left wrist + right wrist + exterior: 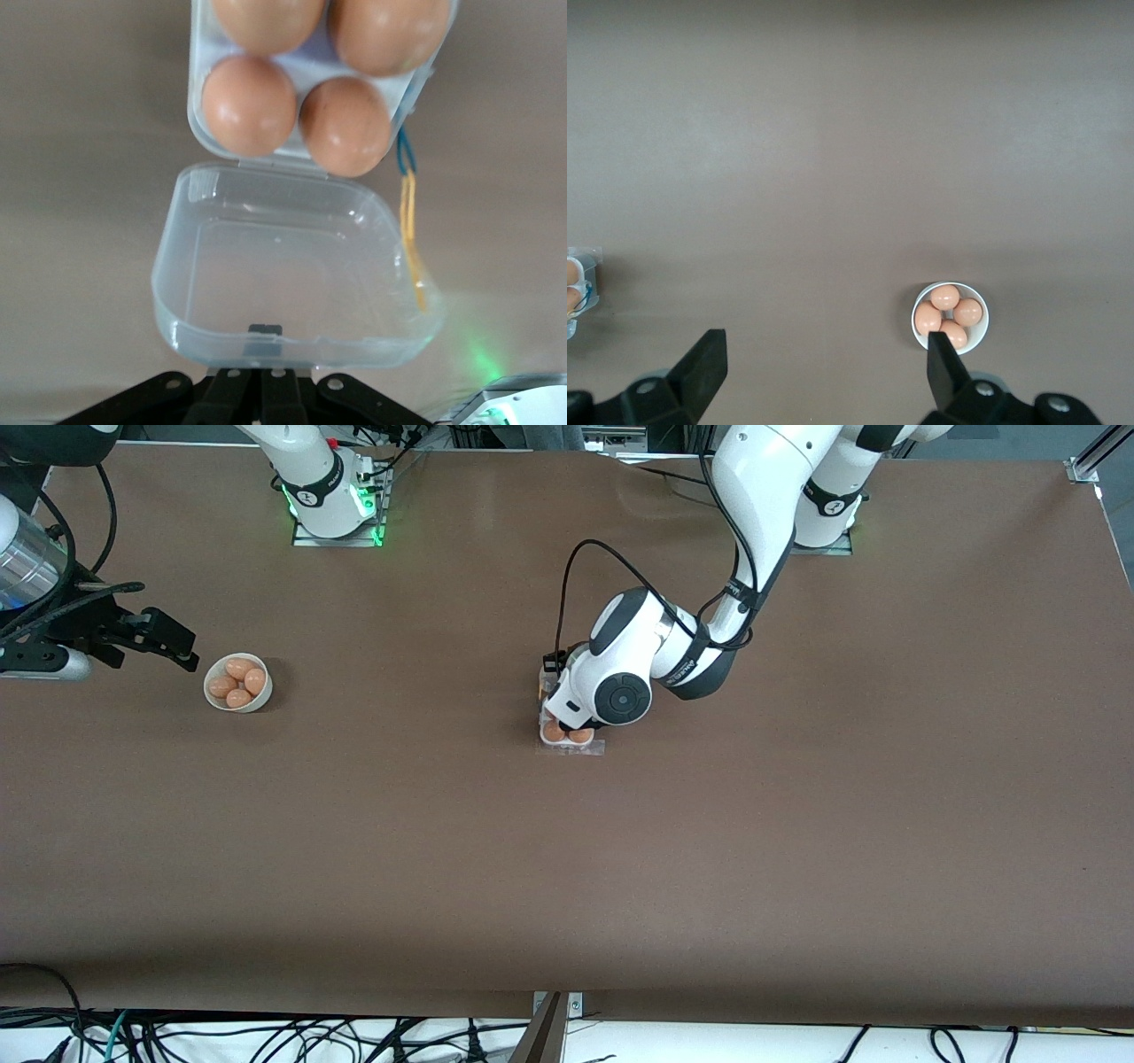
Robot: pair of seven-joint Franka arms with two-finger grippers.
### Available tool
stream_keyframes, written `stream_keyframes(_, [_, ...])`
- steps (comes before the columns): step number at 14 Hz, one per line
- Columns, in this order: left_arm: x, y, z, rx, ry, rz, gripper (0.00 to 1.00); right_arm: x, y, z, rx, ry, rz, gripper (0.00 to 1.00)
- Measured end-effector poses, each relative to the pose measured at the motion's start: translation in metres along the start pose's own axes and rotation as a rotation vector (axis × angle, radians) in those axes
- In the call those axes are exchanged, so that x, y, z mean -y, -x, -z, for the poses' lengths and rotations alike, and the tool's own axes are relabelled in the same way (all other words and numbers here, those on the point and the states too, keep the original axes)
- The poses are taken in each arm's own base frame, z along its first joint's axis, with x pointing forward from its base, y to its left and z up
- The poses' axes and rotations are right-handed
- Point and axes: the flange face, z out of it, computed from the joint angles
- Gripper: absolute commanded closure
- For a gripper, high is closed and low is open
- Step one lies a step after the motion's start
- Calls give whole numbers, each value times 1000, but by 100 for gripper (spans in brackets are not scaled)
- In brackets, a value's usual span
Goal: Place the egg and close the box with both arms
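we see the box (571,737) near the middle of the table (567,868), with the left arm (753,505) bent down over it. two eggs (567,734) show at the box's edge nearer the front camera; the rest of the box is hidden under the wrist. in the left wrist view all four cells of the box (319,80) hold eggs (249,104), and the clear lid (292,274) is open, partly raised off the table, hinged to the tray. the left gripper (264,376) sits at the lid's free edge, the edge away from the eggs, its fingers clenched together; a small tab on the lid's rim lies just at the fingertips, but we cannot tell whether they pinch it. a yellow and blue cord (409,221) lies along one side of the lid.

toward the right arm's end of the table stands a white bowl (237,683) with four more eggs. the right gripper (164,638) hangs in the air just beside the bowl, fingers (704,363) spread wide and holding nothing, waiting, well apart from the box.
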Motion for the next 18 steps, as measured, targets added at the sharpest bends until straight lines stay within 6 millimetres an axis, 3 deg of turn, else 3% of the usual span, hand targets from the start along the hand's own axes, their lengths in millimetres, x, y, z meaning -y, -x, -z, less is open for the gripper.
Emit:
stream_keyframes(6, [3, -15, 41, -73, 64, 10, 98, -1, 0, 0, 0, 1, -2, 0])
stream_keyframes(8, [6, -22, 47, -106, 85, 20, 92, -1, 0, 0, 0, 1, -2, 0])
stream_keyframes(10, [17, -35, 59, -136, 90, 45, 61, -1, 0, 0, 0, 1, -2, 0])
stream_keyframes(11, [29, -45, 70, -172, 75, 61, 38, -1, 0, 0, 0, 1, -1, 0])
stream_keyframes(13, [52, -61, 102, -265, 11, 70, 20, 0, 0, 0, 0, 1, 0, 0])
stream_keyframes(14, [65, -64, 124, -299, -25, 60, 17, 0, 0, 0, 0, 1, 0, 0])
stream_keyframes(16, [101, -66, 182, -331, -81, 17, 9, 0, 0, 0, 0, 1, 0, 0])
stream_keyframes(18, [152, -68, 249, -375, -103, -17, 0, 0, 0, 0, 0, 1, 0, 0])
